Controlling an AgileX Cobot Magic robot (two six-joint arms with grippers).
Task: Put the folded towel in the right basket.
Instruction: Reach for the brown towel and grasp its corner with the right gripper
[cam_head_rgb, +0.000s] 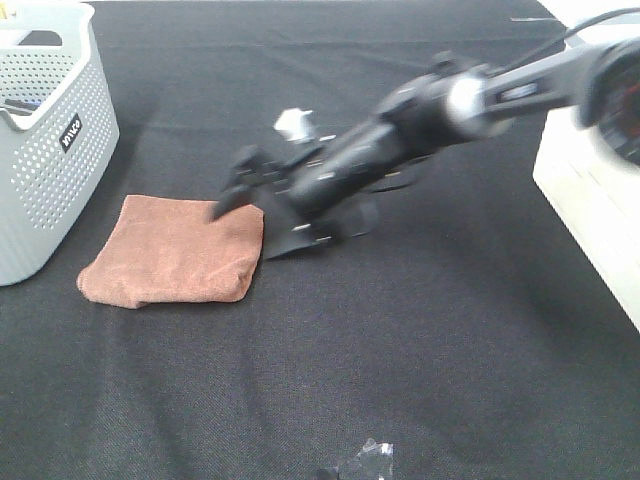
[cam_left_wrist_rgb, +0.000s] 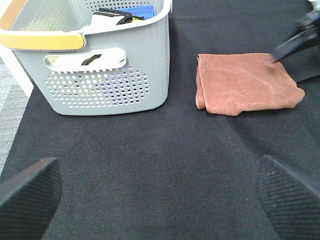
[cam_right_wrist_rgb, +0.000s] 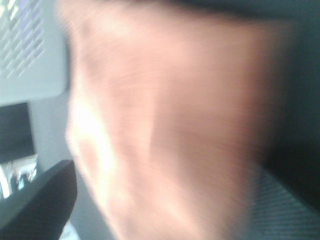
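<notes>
Right pincer (cam_head_rgb: 248, 228), jaws spread and unclenched, straddles the right edge of the folded towel (cam_head_rgb: 170, 252), lying flat on the table (cam_head_rgb: 400, 350) beside the grey basket (cam_head_rgb: 50, 150); grasping step: next clench on cloth, then lift

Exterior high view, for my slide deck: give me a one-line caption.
Right gripper open at the edge of a folded brown towel, grey basket beside it.

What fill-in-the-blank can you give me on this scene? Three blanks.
1. The folded towel lies flat on the ____ table cover.
2. In the exterior high view, the gray basket stands to the towel's ____.
3. The arm at the towel's edge is the robot's ____ one.
Missing words: black; left; right.
</notes>
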